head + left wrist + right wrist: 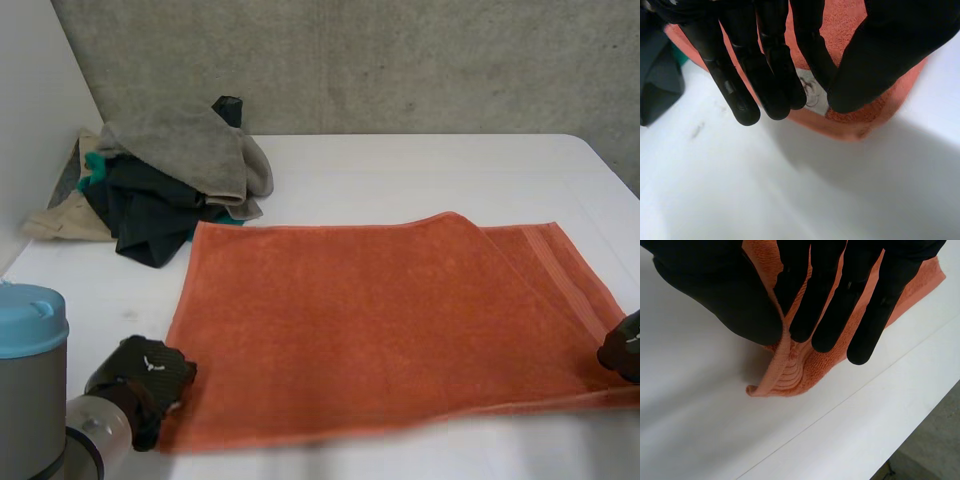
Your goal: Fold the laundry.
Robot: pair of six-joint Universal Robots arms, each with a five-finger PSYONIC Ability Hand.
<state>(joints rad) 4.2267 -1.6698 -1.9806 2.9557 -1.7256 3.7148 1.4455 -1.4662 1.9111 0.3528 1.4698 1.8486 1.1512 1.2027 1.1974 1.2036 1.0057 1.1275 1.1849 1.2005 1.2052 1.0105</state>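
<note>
Your orange towel lies flat on the white table, its 2 near corners pinched between thumb and fingers by the left hand and right hand; lifting unevenly could slip a shallow pinch and skew the fold.

The right hand was cut off by the head view's edge at the orange towel's near corner, the left hand covered the opposite near corner, and the white label (half behind its fingers) bore print too small to read.
</note>
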